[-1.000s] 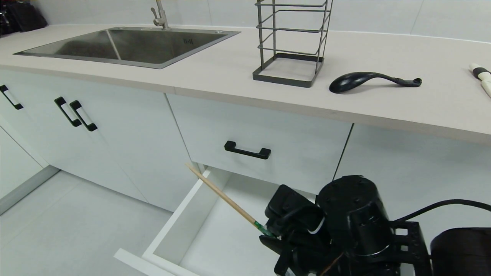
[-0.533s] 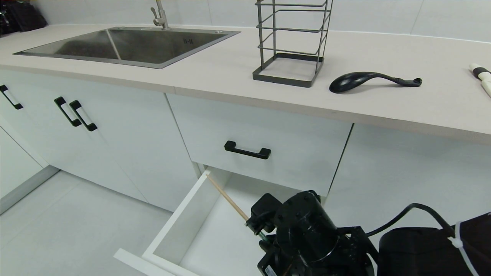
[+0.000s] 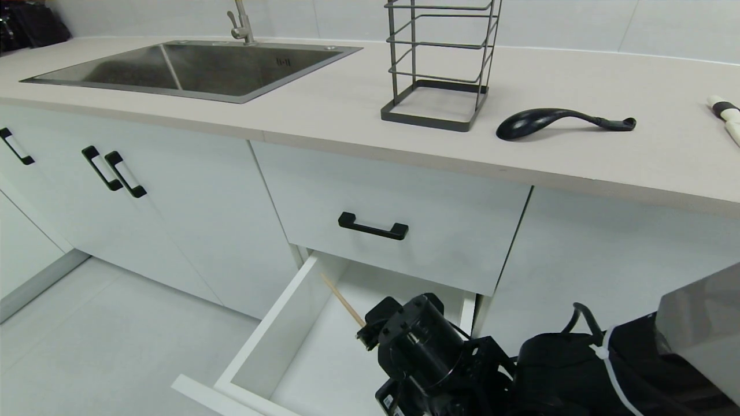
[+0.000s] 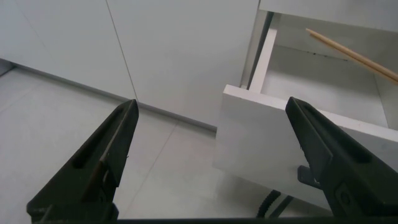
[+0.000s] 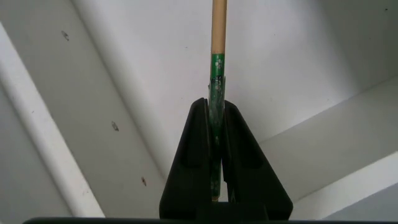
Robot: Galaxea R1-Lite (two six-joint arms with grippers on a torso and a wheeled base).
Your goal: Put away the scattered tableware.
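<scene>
right arm dropped and slid left over the last second, so the right gripper now sits lower, in the mouth of the open drawer. chopstick came down with it: its tip was above the drawer's left wall and now shows against that wall's inner face, can't tell if touching. everything on the counter is unchanged

right gripper: black tapered fingers pressed together on the chopstick, clamped on its green patterned end. rest of the stick is plain pale wood, thin, straight and round, angled up and away toward the drawer's back left corner

drawer is smooth white board with a flat bottom. left wrist view shows its front corner with the chopstick slanting across the inside

left gripper: fingers spread wide with nothing between them, over pale floor tile just off the drawer's front corner

countertop is matte beige. on it sit a glossy black ladle with a curved handle, lying on its side, and beside it to the left an upright dark wire rack on a square base. a white handle with a black band lies at the far right edge. a stainless sink with a metal tap sits at far left

the upper drawer is closed and has a black bar pull
</scene>
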